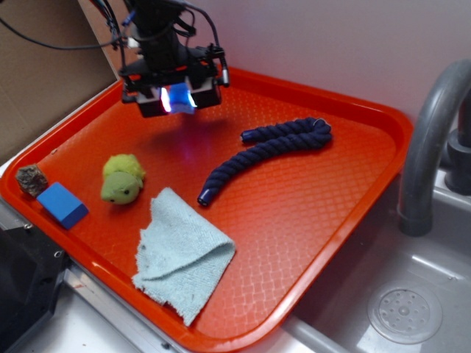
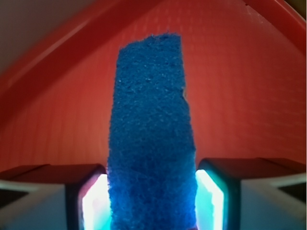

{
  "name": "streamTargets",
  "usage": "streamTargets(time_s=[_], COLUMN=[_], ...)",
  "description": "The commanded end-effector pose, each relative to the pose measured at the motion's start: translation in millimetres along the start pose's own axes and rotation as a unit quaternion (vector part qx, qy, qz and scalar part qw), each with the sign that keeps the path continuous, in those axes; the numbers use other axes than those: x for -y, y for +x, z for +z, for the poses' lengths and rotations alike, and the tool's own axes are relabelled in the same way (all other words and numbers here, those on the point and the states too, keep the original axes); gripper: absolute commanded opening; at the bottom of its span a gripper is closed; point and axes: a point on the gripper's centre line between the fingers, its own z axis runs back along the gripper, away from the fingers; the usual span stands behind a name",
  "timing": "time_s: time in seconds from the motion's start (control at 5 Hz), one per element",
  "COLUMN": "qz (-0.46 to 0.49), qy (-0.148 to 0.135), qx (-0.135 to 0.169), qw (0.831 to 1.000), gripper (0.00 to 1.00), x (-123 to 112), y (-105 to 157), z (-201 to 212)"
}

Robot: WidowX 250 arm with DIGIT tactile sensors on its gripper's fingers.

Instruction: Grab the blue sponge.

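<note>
The blue sponge (image 2: 151, 139) stands on edge between my glowing pads (image 2: 209, 199), its rough bright-blue face filling the middle of the wrist view. From outside, my gripper (image 1: 179, 98) hangs above the back left of the orange tray (image 1: 316, 220), shut on the blue sponge (image 1: 180, 96), which shows as a small blue patch between the lit fingers. The sponge is lifted clear of the tray floor.
On the tray lie a navy twisted rope (image 1: 265, 151), a green plush toy (image 1: 122, 179), a pale blue cloth (image 1: 180, 251), a solid blue block (image 1: 62, 204) and a small grey rough lump (image 1: 32, 179). A sink with a grey faucet (image 1: 430, 140) is to the right.
</note>
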Motion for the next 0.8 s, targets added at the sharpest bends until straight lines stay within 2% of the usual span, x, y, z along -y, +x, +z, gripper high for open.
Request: streamTargets(time_s=[0.0, 0.2, 0.4, 0.6], qz=[-0.2, -0.266, -0.311, -0.3], qy=[-0.009, -0.04, -0.071, -0.081], qx=[-0.036, -0.022, 0.006, 0.011], qw=[0.979, 0.963, 0.948, 0.95], gripper=[0.0, 0.0, 0.0, 0.0], x=[-5, 5, 14, 15], y=[-27, -50, -65, -64], z=[115, 144, 169, 169])
